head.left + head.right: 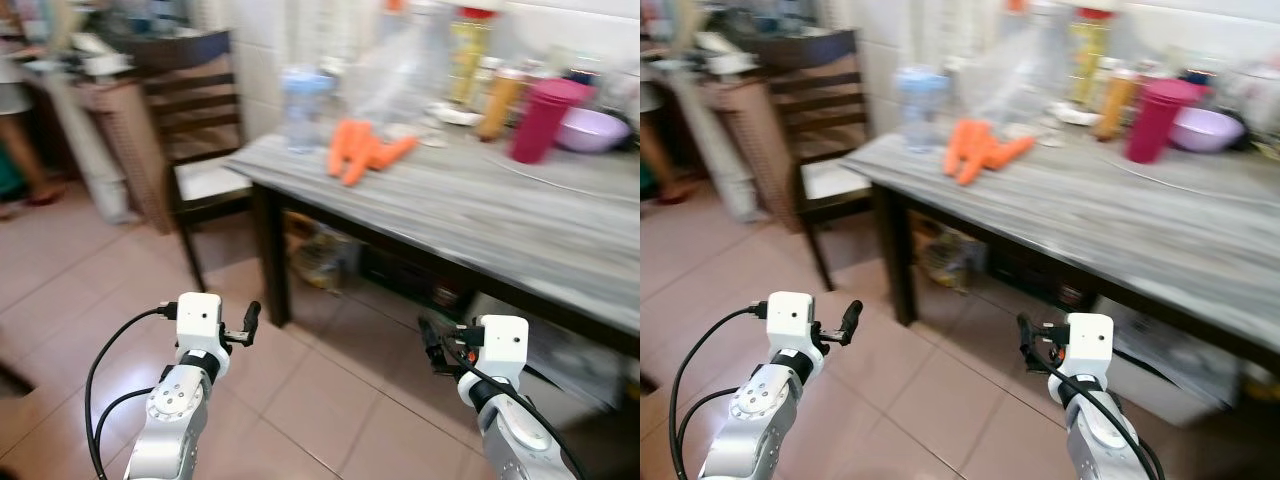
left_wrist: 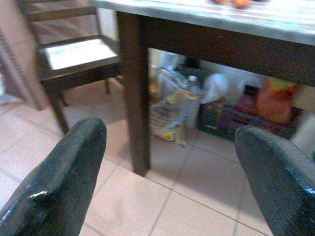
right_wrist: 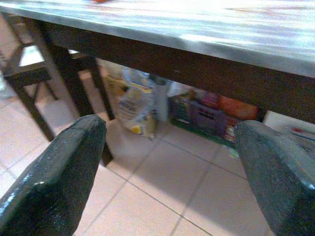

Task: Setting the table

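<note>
- Surface (image 1: 480, 215): grey wood-grain top on dark legs, at 12 to 2 o'clock ahead of the robot, its near corner pointing toward the left arm. Nothing laid out for a meal yet; the job looks barely begun.
- Left end effector (image 1: 243, 327): about level with the surface, over the tiled floor (image 1: 300, 400) at about 10 o'clock, fingers (image 2: 59, 182) spread wide, released, carrying nothing. Its wrist view looks at the surface leg (image 2: 134, 93) and bags stowed underneath.
- Right end effector (image 1: 432, 345): at about 1 o'clock, just above surface height, fingers (image 3: 54, 172) spread, released, empty.
- Risk: both arms sit about level with the edge, so walking in could catch the rim. Head views are smeared, so reach judged now could be off.
- Risk: the carrots (image 1: 362, 152) lie loose near the corner; a nudge could roll them to the floor.
- Risk: the chair (image 1: 195, 150) stands just beside the corner at 11 o'clock, and a person's leg (image 1: 25, 150) is at 10 o'clock, far back. Tight on that side.
- Containers, back row at 12 to 2 o'clock: clear lidded jar (image 1: 303, 108), contents unreadable; clear plastic bag (image 1: 395, 75); tall bottle with red cap (image 1: 472, 50), yellowish inside; amber bottle (image 1: 499, 103); magenta tumbler (image 1: 543, 118), inside hidden; lilac bowl (image 1: 592, 128), contents not visible. Tall ones could topple easily if brushed.
</note>
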### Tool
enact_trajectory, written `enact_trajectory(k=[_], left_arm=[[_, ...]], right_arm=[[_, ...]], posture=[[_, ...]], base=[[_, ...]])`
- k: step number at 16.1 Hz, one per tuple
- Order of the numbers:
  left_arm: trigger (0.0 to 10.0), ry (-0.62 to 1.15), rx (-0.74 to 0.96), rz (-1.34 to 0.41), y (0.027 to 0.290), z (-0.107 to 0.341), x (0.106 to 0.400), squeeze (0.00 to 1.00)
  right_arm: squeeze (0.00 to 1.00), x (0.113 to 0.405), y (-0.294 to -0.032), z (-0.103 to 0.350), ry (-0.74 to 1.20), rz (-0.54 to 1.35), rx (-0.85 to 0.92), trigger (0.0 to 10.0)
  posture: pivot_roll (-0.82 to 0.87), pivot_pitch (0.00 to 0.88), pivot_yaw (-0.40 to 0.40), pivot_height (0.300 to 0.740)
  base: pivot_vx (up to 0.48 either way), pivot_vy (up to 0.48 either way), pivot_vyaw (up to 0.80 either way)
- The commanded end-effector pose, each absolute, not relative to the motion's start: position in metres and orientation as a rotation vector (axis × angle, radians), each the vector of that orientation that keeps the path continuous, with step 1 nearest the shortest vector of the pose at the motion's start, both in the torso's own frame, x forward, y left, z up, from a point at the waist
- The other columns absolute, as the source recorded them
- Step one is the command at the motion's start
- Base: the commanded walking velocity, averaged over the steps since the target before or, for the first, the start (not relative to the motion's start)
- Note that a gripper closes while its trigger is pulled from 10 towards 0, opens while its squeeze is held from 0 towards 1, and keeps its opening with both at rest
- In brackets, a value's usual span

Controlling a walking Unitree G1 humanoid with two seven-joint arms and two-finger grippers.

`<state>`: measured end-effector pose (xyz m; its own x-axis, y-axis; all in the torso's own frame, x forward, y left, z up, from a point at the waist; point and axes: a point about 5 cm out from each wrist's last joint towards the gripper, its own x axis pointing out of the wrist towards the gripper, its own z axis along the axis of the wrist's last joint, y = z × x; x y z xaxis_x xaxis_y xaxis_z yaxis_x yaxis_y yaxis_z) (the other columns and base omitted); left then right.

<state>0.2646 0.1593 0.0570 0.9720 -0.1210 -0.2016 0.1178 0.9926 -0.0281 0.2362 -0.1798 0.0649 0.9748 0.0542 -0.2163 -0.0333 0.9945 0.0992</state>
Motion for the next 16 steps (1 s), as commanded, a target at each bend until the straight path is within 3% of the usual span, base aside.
enact_trajectory(k=[1, 10, 16], left_arm=[[10.0, 0.208, -0.008, -0.111, 0.1618, 0.0583, 0.2674, 0.00], [10.0, 0.206, 0.011, -0.111, 0.1656, 0.0601, 0.2710, 0.00], [10.0, 0.209, 0.025, -0.118, 0.1678, 0.0605, 0.2711, 0.00]], right_arm=[[0.00, 0.2371, -0.1804, 0.0648, 0.226, 0.040, 0.099, 10.0], [0.00, 0.2413, -0.1814, 0.0659, 0.217, 0.017, 0.119, 10.0], [0.00, 0.2462, -0.1837, 0.0696, 0.199, -0.014, 0.128, 10.0]], posture=[[-0.20, 0.000, 0.012, 0.740], [-0.20, 0.000, 0.022, 0.740], [-0.20, 0.000, 0.031, 0.740]], base=[[-0.247, 0.000, -0.80], [-0.253, 0.000, -0.63], [-0.252, 0.000, 0.00]])
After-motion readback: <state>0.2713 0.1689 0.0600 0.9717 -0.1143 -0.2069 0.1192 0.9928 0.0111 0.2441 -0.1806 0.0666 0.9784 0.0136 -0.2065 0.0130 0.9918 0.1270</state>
